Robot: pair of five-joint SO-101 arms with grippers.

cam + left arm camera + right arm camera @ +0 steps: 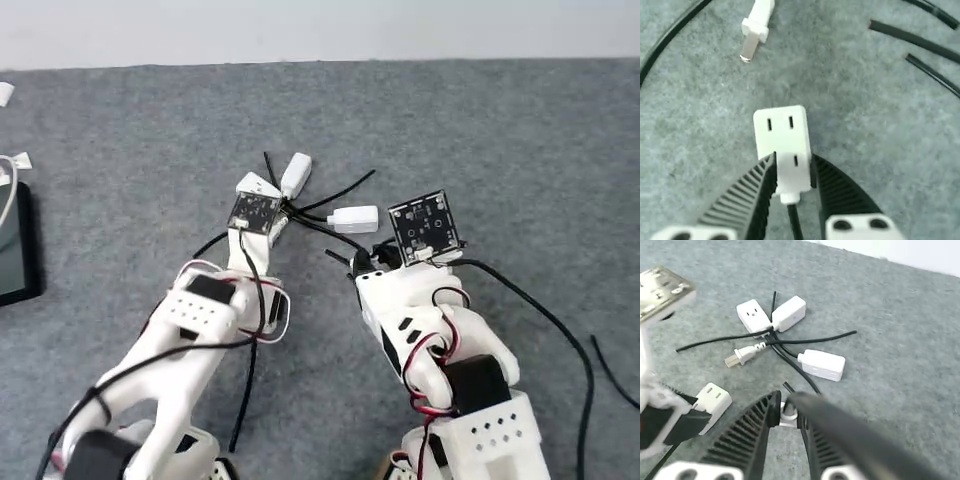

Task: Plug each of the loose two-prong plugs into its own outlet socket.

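Alignment matters most for this step, I judge. My left gripper (pixel 792 164) is clamped on the cable end of a white outlet socket (pixel 781 131), whose slots face up, low over the grey felt surface (pixel 875 150). My right gripper (pixel 786 407) pinches a small white piece that I take for a two-prong plug (pixel 788 413), though its prongs are hidden. I would turn the prongs square to the slots, keep the socket steady, and push straight in without twisting.

Just beyond both claws lies the tangle: a second loose plug (pixel 742 356) among black cables (pixel 805 340), a long socket block (pixel 822 365) and two cube sockets (pixel 754 316) side by side. I would mate the parts short of that clutter. Open felt lies to the right of the right arm and beyond the tangle.
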